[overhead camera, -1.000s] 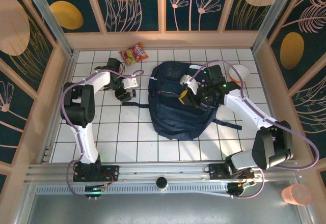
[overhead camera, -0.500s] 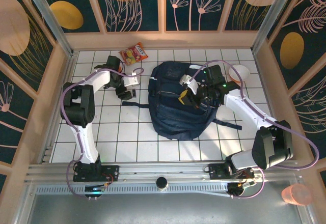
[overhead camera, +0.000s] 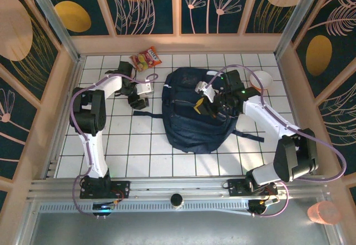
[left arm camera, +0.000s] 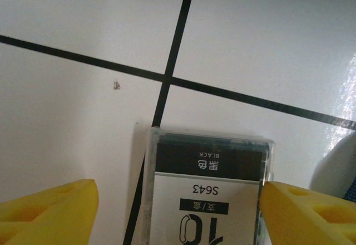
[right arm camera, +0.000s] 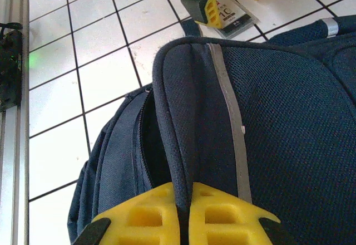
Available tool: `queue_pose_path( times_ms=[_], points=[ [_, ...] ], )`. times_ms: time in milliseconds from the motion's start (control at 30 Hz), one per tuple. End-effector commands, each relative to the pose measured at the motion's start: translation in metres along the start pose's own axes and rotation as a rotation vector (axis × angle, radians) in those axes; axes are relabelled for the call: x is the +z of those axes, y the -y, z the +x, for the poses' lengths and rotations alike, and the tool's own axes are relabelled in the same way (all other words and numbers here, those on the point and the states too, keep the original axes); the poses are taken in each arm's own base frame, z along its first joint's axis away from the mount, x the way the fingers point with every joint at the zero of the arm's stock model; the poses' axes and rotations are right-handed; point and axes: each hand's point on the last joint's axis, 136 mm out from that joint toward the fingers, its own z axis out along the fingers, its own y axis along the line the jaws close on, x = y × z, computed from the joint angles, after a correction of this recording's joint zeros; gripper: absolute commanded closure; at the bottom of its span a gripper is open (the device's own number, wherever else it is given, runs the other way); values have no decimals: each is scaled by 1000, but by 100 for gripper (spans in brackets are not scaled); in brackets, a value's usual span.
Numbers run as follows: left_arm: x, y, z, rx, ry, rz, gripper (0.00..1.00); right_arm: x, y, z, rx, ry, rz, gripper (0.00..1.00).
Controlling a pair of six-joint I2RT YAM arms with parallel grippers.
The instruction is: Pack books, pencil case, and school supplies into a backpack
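With the right end effector (right arm camera: pixel 186 211) clenched on the rim of the navy fabric backpack (right arm camera: pixel 278 117) mid-desk (overhead camera: pixel 128 145), I judged my released left end effector (left arm camera: pixel 179 211) should straddle the small clear labelled box (left arm camera: pixel 210 167) beside it evenly before closing.

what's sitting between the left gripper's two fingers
A flat clear box with a black-and-white label lies there on the white tiled table, the left gripper open either side of it; the left wrist view shows this.
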Motion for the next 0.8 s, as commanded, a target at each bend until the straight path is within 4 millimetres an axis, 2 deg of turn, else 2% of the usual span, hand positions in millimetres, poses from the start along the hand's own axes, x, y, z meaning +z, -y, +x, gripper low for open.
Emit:
queue_pose_path(
  times_ms=[0,100,233,467,567,767],
  points=[
    [20,16,13,-9,-16,86,23,-3,-7,-15,-11,26,-33,100],
    [11,17,8,-1,-2,71,19,-4,-7,-14,-12,24,-27,100],
    [-5,19,2,15,17,40,19,-4,-8,-13,-11,24,-28,100],
    [-42,4,-23,65,68,-68,11,-4,-8,-13,-17,28,-28,100],
    [-41,3,-22,61,63,-58,11,-4,-8,-14,-18,32,-31,100],
    [-24,9,-9,55,25,-21,11,-4,-9,-12,-17,29,-28,100]
  ],
)
